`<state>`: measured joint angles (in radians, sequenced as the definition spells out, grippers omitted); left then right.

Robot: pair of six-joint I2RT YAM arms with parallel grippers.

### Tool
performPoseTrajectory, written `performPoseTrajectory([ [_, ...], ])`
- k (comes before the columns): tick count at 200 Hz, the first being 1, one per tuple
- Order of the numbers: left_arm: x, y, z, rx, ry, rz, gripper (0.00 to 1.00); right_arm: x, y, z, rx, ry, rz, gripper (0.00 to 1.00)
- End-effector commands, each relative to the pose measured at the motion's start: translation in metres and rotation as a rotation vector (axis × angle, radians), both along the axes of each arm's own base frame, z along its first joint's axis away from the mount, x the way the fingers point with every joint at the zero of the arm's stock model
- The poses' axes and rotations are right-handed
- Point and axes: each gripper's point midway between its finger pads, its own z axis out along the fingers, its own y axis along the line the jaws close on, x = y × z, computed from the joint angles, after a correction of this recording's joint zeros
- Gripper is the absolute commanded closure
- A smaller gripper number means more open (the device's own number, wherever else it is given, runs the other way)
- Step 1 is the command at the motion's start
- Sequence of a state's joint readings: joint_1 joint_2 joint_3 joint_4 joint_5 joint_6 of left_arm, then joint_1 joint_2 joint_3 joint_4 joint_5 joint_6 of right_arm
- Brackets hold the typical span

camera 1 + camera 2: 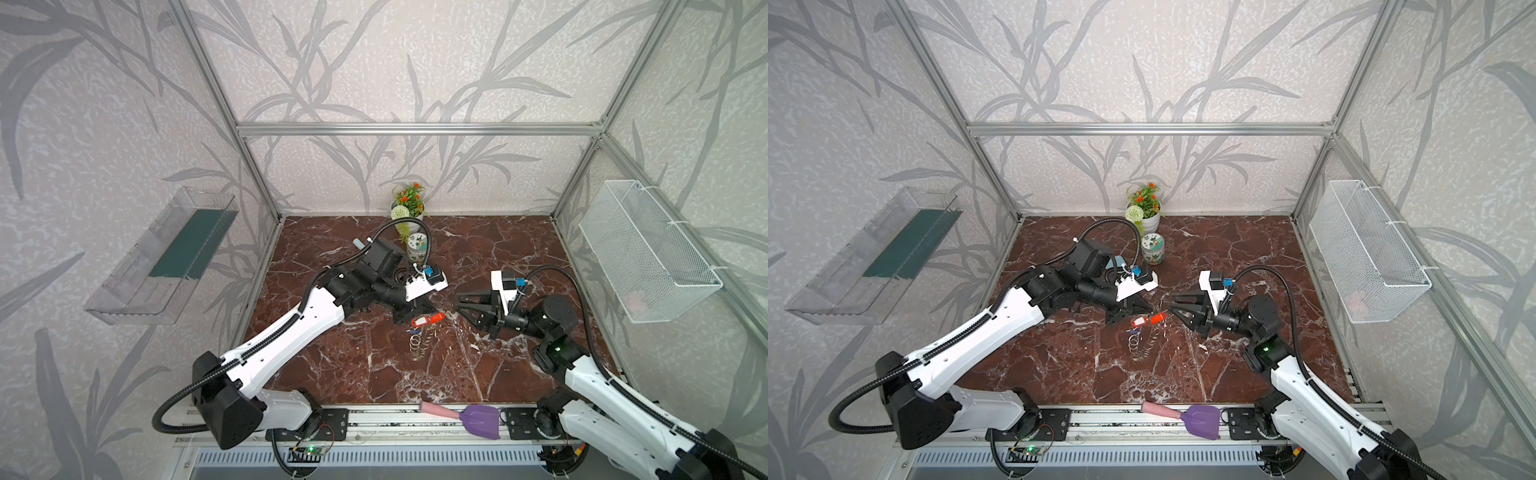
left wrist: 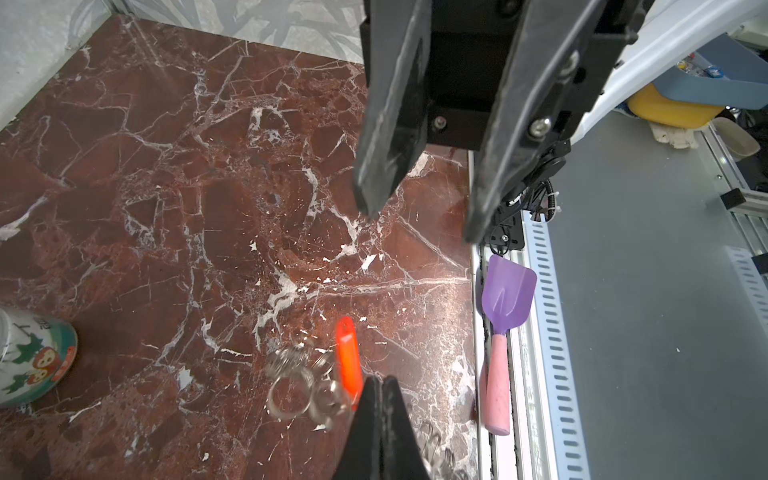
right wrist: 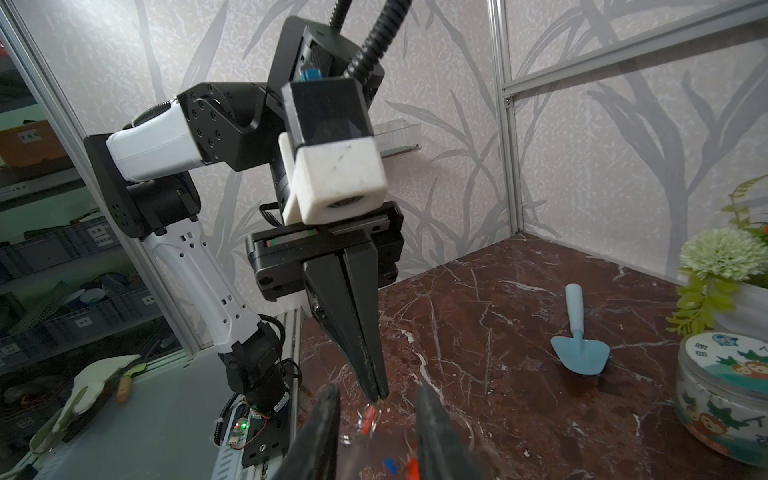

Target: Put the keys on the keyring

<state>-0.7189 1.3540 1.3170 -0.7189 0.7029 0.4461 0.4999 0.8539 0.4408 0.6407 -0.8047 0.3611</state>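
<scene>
My left gripper (image 1: 431, 312) (image 3: 376, 395) is shut on a thin wire ring of the keyring (image 1: 417, 347) (image 2: 291, 386). The keyring's grey split rings trail below the tip, and I cannot tell whether they rest on the marble. A red-orange key (image 1: 436, 318) (image 2: 348, 361) hangs right at that tip. A small blue key (image 1: 412, 331) (image 3: 389, 467) and a red tag with a pale window (image 1: 419, 322) sit among the rings. My right gripper (image 1: 458, 302) (image 2: 419, 224) faces the left one from the right. It is open, with its fingers (image 3: 324, 436) just short of the keys and nothing between them.
A patterned cup (image 1: 417, 248) and a flower pot (image 1: 409, 208) stand at the back, a blue trowel (image 3: 579, 345) beside them. A purple trowel with a pink handle (image 1: 465, 417) lies on the front rail. A wire basket (image 1: 648, 253) hangs on the right wall and a clear shelf (image 1: 162, 257) on the left wall.
</scene>
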Motion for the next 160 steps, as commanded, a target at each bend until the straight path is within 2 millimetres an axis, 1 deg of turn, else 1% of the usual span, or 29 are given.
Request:
performPoseTrajectory([
  [1, -0.005, 0.000, 0.014, -0.005, -0.036, -0.082, 1.00, -0.004, 0.007, 0.001, -0.039, -0.037, 0.041, 0.69],
  [20, 0.013, -0.001, 0.011, -0.026, 0.014, -0.021, 1.00, 0.010, 0.003, -0.017, -0.077, -0.004, -0.047, 0.71],
  [34, 0.021, 0.000, 0.007, -0.090, 0.074, 0.010, 1.00, 0.014, 0.002, -0.022, -0.060, -0.001, -0.068, 0.71],
  [46, 0.023, -0.002, 0.005, -0.135, 0.063, 0.016, 1.00, 0.018, 0.002, -0.026, -0.052, 0.015, -0.084, 0.70],
  [62, 0.023, -0.003, 0.010, -0.175, 0.051, 0.025, 1.00, 0.022, 0.001, -0.031, -0.057, 0.035, -0.105, 0.68],
  [96, 0.024, -0.002, 0.008, -0.178, 0.049, 0.041, 1.00, 0.022, -0.003, -0.039, -0.071, 0.066, -0.131, 0.67],
  [120, 0.029, -0.004, 0.009, -0.200, 0.042, 0.070, 1.00, 0.027, -0.006, -0.047, -0.080, 0.087, -0.168, 0.67],
  [160, 0.036, -0.007, 0.009, -0.208, 0.050, 0.083, 1.00, 0.029, -0.004, -0.059, -0.096, 0.138, -0.177, 0.67],
])
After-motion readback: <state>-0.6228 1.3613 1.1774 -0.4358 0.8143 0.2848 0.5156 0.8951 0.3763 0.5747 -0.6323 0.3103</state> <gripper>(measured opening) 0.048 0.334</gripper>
